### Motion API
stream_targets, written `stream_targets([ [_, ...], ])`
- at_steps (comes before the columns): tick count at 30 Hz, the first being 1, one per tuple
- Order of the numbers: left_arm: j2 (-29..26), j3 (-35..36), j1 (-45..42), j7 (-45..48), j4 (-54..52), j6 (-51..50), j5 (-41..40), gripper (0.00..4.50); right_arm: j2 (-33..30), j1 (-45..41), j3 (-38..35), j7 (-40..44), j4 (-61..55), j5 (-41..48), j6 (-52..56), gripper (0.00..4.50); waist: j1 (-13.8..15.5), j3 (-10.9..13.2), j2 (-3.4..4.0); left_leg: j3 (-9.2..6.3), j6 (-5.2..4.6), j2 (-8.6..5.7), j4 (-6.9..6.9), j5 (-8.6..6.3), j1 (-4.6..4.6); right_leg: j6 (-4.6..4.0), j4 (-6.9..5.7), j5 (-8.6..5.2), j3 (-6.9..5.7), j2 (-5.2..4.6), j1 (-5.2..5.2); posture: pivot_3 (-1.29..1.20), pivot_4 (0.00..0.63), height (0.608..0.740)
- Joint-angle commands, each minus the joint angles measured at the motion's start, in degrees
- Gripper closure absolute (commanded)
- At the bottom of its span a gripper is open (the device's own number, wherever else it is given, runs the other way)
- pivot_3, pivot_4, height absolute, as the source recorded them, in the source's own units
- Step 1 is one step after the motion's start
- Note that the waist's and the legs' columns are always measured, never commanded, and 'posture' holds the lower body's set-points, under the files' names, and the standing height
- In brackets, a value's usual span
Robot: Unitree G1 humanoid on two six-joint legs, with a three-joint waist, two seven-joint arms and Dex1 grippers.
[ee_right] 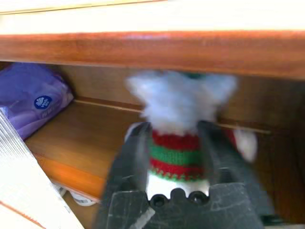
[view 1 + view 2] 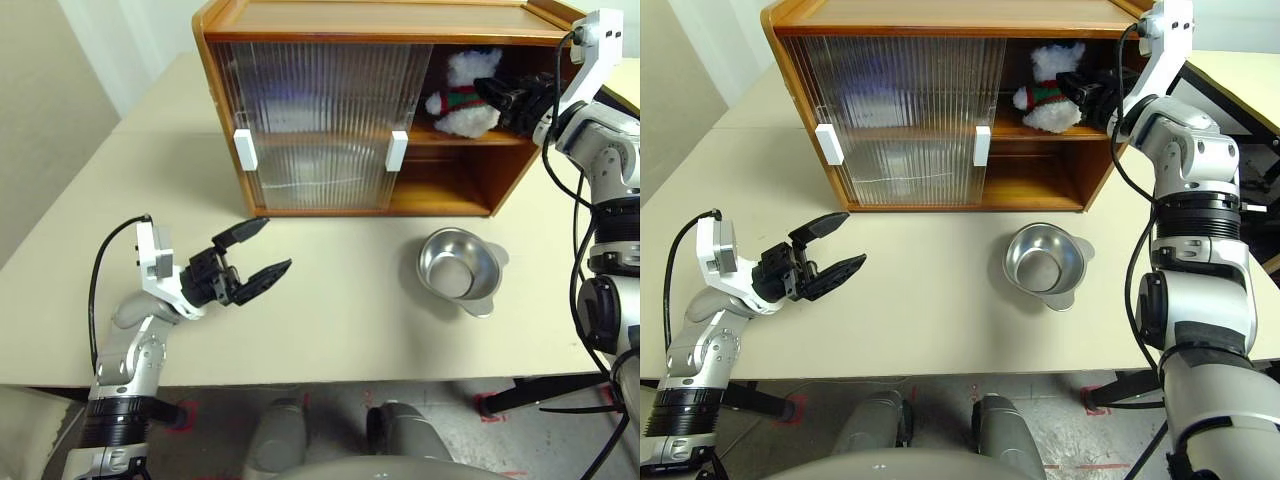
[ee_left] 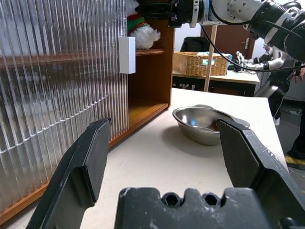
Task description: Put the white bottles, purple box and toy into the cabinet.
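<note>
The toy [image 2: 466,95] sits on the upper shelf of the cabinet [image 2: 350,20], in the open right-hand bay, leaning a little toward the left. My right gripper [image 2: 497,98] is reached into that bay at shelf height, its fingers either side of the toy's striped scarf. In the right wrist view the fingers flank the scarf closely, but that picture is smeared, so I cannot tell whether they pinch it or have just let go. I read this as the release step of placing the toy.

The purple box [image 1: 33,102] already lies on the same upper shelf, further in behind the sliding door [image 2: 320,125], well to the left of the toy. Of the white bottles I can only make out pale shapes behind the ribbed door on the lower level, plus a white edge low in the right wrist view; I cannot confirm either as a bottle. None of them stands on the table [image 2: 330,300], though, so I judge they are inside.

My left gripper [image 2: 252,257] hovers over the table in front of the cabinet's left half, its fingers spread wide and holding nothing. A silver bowl [image 2: 460,268] rests on the table to the right, not part of the job.

If the toy stays put once the right arm backs out, I judge the task nearly complete.
</note>
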State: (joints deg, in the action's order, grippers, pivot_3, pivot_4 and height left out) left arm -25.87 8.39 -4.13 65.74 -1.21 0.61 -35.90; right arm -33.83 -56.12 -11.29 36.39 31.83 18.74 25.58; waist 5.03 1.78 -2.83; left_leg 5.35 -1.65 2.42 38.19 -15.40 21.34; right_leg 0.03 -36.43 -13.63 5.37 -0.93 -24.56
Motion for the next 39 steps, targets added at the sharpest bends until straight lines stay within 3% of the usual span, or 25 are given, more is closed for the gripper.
stream_targets([
  [1, 0.11, -0.39, 0.07, 0.13, -0.20, 0.42, 0.71, 0.00, -2.09, -1.43, -0.13, 0.59, 0.79, -1.35, -1.89, 0.91, 0.05, -0.01, 0.01, 0.00, 0.00, 0.00, 0.00, 0.00, 0.00, 0.00, 0.00, 0.00, 0.00, 0.00, 0.00, 0.23, 0.000, 0.740],
  [4, -0.02, -0.52, -0.07, 0.49, 0.05, 0.30, 0.67, 0.00, -3.25, -1.52, -0.67, 0.84, 0.06, -1.28, -1.77, 0.05, 0.09, -0.01, 0.01, 0.00, 0.00, 0.00, 0.00, 0.00, 0.00, 0.00, 0.01, 0.00, 0.00, 0.00, 0.00, 0.22, 0.000, 0.740],
  [11, -0.40, -0.44, -0.01, 0.96, 0.13, 0.07, 0.61, 0.00, -9.81, 0.53, -2.62, 8.31, -4.64, 3.80, 7.77, 0.05, 0.14, -0.01, 0.05, 0.00, 0.00, 0.00, -0.01, 0.00, 0.01, -0.02, 0.02, -0.01, -0.01, 0.00, -0.01, 0.22, 0.000, 0.740],
  [15, -0.54, -0.60, 0.14, 1.33, 0.00, -0.05, 0.53, 0.00, -20.76, 12.36, -1.27, 23.81, -13.25, 13.26, 28.09, 0.05, 1.11, -0.07, -0.05, -0.11, -0.01, 0.02, -0.01, -0.01, 0.03, -0.02, 0.11, -0.02, -0.13, -0.02, 0.06, 0.22, 0.000, 0.740],
  [19, -0.53, -0.63, 0.44, 1.57, -0.31, -0.10, 0.50, 0.00, -24.52, 22.78, -2.75, 26.46, -16.68, 17.34, 37.20, 0.05, 1.27, -0.15, 0.07, -0.09, -0.05, 0.02, 0.03, -0.04, 0.07, 0.00, 0.27, -0.04, -0.13, -0.04, 0.09, 0.22, 0.000, 0.740],
  [27, -0.46, -1.11, 1.45, 2.49, -1.55, -1.09, -0.59, 0.00, -13.69, 34.65, -12.28, 12.60, -14.68, 17.27, 38.96, 0.05, 0.58, -0.37, -0.08, -0.01, -0.09, 0.07, 0.21, -0.01, -0.10, 0.25, 0.12, -0.06, -0.03, 0.17, 0.27, 0.20, 0.008, 0.740],
  [33, -0.28, -1.56, 1.33, 3.25, -1.92, -2.18, -0.78, 0.00, -6.42, 36.95, -20.76, 6.00, -13.87, 21.68, 42.95, 0.05, 0.48, -0.24, 0.13, 0.01, -0.09, 0.09, 0.62, -0.01, 0.02, 0.32, 0.00, -0.03, 0.02, 0.16, 0.20, 0.20, 0.019, 0.740],
  [39, 0.09, -1.94, 1.55, 3.43, -1.76, -2.01, -0.25, 0.00, -3.13, 36.69, -22.90, 1.92, -14.43, 23.97, 45.49, 0.05, 0.18, -0.23, 0.12, 0.00, -0.09, 0.13, 0.62, -0.01, 0.00, 0.32, 0.01, -0.03, 0.02, 0.17, 0.23, 0.20, 0.021, 0.740],
])
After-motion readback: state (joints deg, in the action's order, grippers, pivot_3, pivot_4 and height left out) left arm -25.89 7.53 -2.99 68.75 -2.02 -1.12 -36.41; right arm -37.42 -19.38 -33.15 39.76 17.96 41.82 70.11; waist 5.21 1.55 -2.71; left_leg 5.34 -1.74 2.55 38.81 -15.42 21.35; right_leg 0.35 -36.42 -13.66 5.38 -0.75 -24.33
